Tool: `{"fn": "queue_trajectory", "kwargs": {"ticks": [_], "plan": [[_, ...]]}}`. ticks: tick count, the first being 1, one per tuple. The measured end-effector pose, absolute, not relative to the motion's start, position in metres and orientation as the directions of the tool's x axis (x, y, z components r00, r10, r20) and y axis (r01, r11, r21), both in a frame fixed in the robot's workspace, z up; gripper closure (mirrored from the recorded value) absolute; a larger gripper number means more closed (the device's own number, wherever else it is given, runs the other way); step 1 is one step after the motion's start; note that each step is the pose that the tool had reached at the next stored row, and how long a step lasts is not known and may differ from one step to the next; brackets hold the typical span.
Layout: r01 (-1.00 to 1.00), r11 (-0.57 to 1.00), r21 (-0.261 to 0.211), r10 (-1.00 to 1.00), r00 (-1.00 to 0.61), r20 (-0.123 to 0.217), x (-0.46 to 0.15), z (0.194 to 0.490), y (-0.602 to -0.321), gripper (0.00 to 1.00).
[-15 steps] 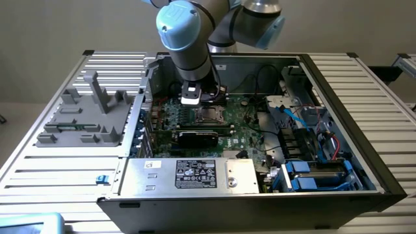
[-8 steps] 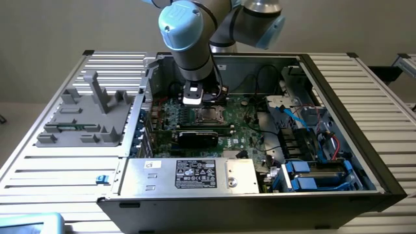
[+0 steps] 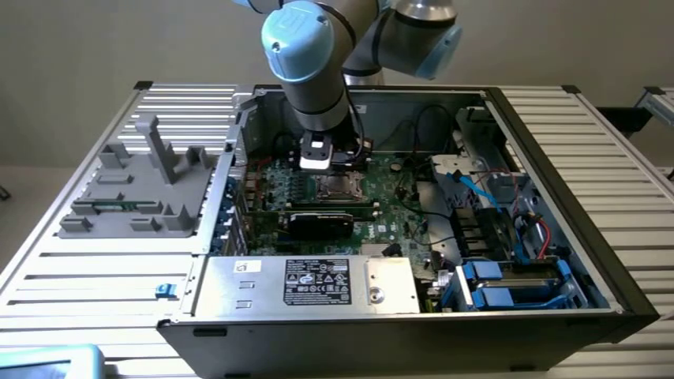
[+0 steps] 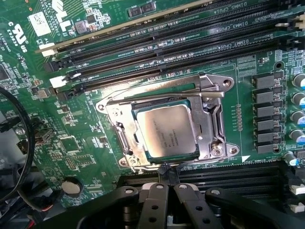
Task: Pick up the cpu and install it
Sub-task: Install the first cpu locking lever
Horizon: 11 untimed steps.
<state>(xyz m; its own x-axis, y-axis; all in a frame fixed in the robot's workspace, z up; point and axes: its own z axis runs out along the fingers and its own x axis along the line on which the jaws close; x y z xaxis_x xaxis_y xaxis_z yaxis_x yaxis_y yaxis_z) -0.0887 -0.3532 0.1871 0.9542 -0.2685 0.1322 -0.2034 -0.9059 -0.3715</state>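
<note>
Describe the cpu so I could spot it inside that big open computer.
Find the open computer case and its green motherboard. Near the board's middle, beside the long black memory slots, sits a metal socket frame. The cpu is the flat, shiny silver square inside it, unlike its dark neighbours.

The motherboard (image 4: 71, 143) carries white silkscreen beside its memory slots (image 4: 157, 52), seemingly "DIMM3 CPU1" and "DIMM5 CPU1". Print on the power supply's white label (image 3: 316, 282) stays unreadable.
</note>
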Motion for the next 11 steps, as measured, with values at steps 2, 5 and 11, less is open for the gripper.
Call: {"fn": "queue_trajectory", "kwargs": {"ticks": [2,5,11], "plan": [[-0.204,-0.906,-0.371,-0.269,0.954,0.132,-0.0879,0.1872,-0.3532,0.89],[-0.204,-0.906,-0.372,-0.269,0.954,0.132,-0.087,0.1871,-0.3532,0.89],[-0.205,-0.905,-0.372,-0.271,0.954,0.132,-0.0857,0.1871,-0.3532,0.89]]}}
